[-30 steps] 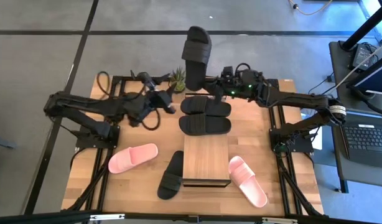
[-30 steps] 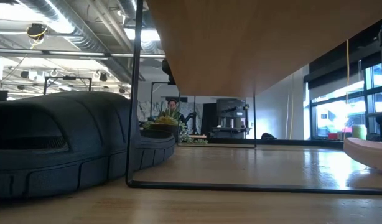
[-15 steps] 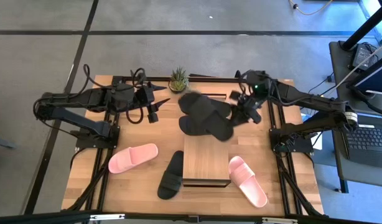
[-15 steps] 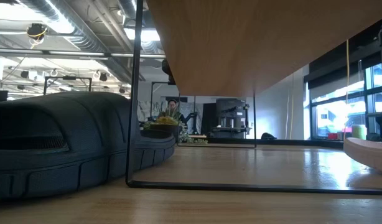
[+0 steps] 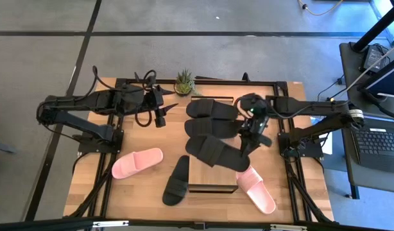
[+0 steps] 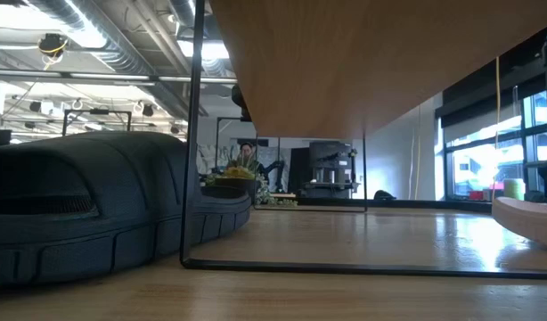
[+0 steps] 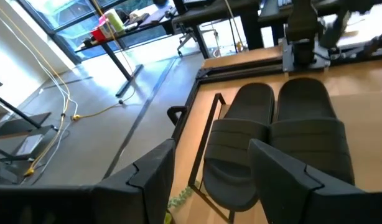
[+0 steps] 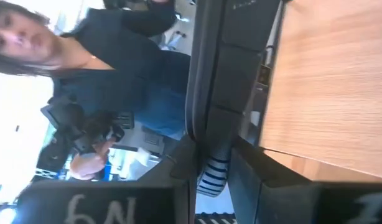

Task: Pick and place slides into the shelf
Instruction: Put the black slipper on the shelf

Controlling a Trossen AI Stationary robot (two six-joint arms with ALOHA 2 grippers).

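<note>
My right gripper (image 5: 246, 147) is shut on a black slide (image 5: 213, 153), which lies crosswise over the middle of the wood-topped shelf (image 5: 213, 176). Two more black slides (image 5: 212, 108) (image 5: 212, 128) lie side by side on the shelf's far end; they also show in the left wrist view (image 7: 241, 146). A further black slide (image 5: 176, 181) lies left of the shelf. One pink slide (image 5: 137, 162) is on the left and one (image 5: 255, 187) on the right. My left gripper (image 5: 162, 118) hangs open at the far left, pointing toward the pair. My right gripper pinches the black slide between its two fingers at the end toward the table's right (image 5: 240, 160). In the wrist view the sole's edge (image 8: 211, 134) runs straight up from between the fingers (image 8: 178, 165). Whether the slide touches the shelf top, I cannot tell.
A small potted plant (image 5: 183, 83) stands at the far edge. In the low view a black slide (image 6: 77, 209) fills the left, the shelf's thin black frame leg (image 6: 189, 134) stands beside it, and a pink slide (image 6: 527, 218) shows at the right.
My right gripper has brought the black slide from high beyond the far edge down and toward the near edge, over the shelf's middle. The slide has tipped from standing on end to lying nearly flat. My left gripper has sunk a little and turned.
</note>
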